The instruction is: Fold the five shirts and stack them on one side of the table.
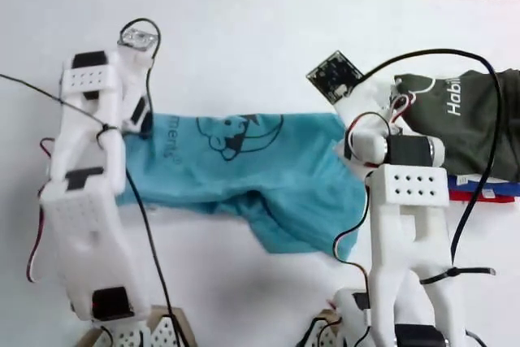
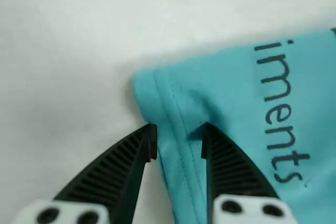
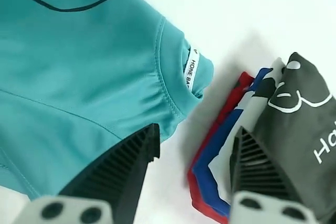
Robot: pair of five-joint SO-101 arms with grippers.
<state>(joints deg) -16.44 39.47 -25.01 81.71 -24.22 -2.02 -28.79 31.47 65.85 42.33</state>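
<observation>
Tabletop (image 1: 260, 30): white; two white arms stand at its near edge, one toward 7 o'clock and one toward 5 o'clock.
Teal shirt (image 1: 268, 168): it lies in the middle of the tabletop, between the two arms. It is spread long from 9 o'clock to 3 o'clock, with a dark print facing up, and one part hangs out toward 5 o'clock in a loose, wrinkled flap.
Left gripper (image 2: 178, 140): it is low at the 9 o'clock end of the teal shirt. Its black fingers (image 2: 128, 163) are a little apart and stand on both sides of the stitched hem, with the cloth passing flat between them. I cannot tell whether they already press the hem.
Right gripper (image 3: 195, 142): it is at the 3 o'clock end of the teal shirt, near the collar. Its fingers (image 3: 123, 169) are wide apart with nothing in them; one is over the teal cloth, the other over the edge of the pile, and bare tabletop shows between.
Neck label (image 3: 191, 69): a small white tag at the collar, standing up from the seam.
Dark shirt (image 1: 471, 119): folded, at 3 o'clock on the tabletop, with white print on it; it is the top of the pile.
Red and blue layers (image 1: 479, 194): folded cloth under the dark shirt, with their edges showing out from below it, just beside the teal collar but apart from it.
</observation>
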